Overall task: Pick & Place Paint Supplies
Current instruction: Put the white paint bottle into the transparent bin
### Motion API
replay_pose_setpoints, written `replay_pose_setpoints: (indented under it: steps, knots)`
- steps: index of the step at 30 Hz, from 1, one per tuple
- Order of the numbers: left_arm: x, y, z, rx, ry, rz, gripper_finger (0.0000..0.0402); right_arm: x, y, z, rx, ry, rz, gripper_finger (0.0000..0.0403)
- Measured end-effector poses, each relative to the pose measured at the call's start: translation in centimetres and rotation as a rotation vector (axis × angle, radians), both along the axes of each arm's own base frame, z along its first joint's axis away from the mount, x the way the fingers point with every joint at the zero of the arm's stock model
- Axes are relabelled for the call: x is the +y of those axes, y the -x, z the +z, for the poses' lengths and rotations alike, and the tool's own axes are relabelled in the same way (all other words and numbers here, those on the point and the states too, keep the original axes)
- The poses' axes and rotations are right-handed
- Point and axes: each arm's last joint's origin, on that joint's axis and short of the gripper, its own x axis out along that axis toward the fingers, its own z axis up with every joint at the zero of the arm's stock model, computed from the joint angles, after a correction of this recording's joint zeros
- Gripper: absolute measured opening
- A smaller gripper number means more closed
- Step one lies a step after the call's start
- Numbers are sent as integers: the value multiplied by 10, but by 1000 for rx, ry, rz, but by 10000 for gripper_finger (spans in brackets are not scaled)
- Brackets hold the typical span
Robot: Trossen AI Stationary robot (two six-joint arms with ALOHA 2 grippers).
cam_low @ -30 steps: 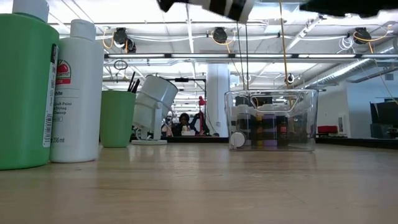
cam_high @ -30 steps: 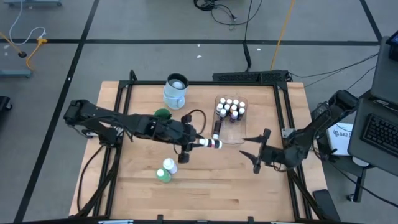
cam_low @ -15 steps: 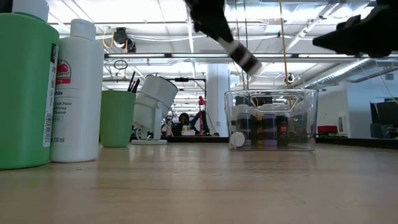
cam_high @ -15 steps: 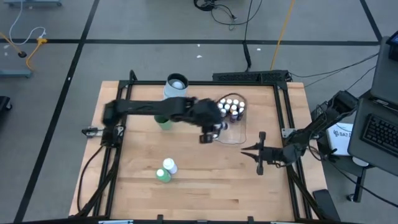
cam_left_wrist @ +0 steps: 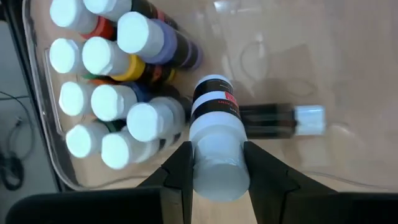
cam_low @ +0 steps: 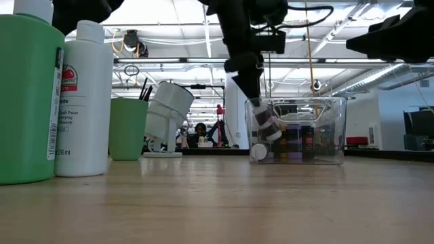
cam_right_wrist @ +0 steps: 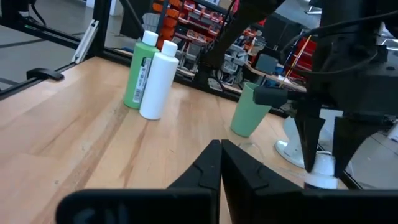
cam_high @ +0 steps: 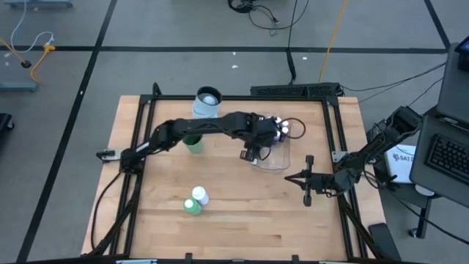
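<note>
The left gripper [cam_left_wrist: 217, 163] has its jaws clamped on a small cylindrical bottle [cam_left_wrist: 214, 124], white cap, black-and-white banded body, tilted cap-up over the clear, glossy plastic tub [cam_high: 282, 158]. Inside the tub, round white-capped bottles [cam_left_wrist: 106, 99] cluster at the far end; one lies on its side. The right gripper [cam_high: 306, 181], jaws pressed together and empty, hangs to the right. A green cup [cam_low: 127, 129] stands on the grained wooden table [cam_high: 242, 213].

White bottle [cam_low: 84, 102] label ("236 ml")

White-capped black bottle [cam_left_wrist: 214, 134] held tilted over tub's upright bottles [cam_left_wrist: 112, 99].
</note>
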Motion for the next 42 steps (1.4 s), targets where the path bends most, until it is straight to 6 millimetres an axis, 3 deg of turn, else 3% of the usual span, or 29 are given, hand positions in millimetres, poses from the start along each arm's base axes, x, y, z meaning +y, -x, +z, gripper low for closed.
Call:
replay_pose_setpoints:
  steps: [10,21,30,37,42]
  knots:
    - [-1,-10,-2,-72,7,-68,101,-2,2,-5,10,6,0,1]
    - [6,-8,-3,-49,-47,-60,101,-2,2,-5,15,56,3,3]
    - [16,-15,-34,54,-116,-118,101,-2,2,-5,15,68,7,4]
    - [19,-19,-37,22,-102,-108,102,-2,2,-5,17,69,25,4]
    - [23,-18,-36,7,-85,-59,126,-2,2,-5,18,67,25,4]
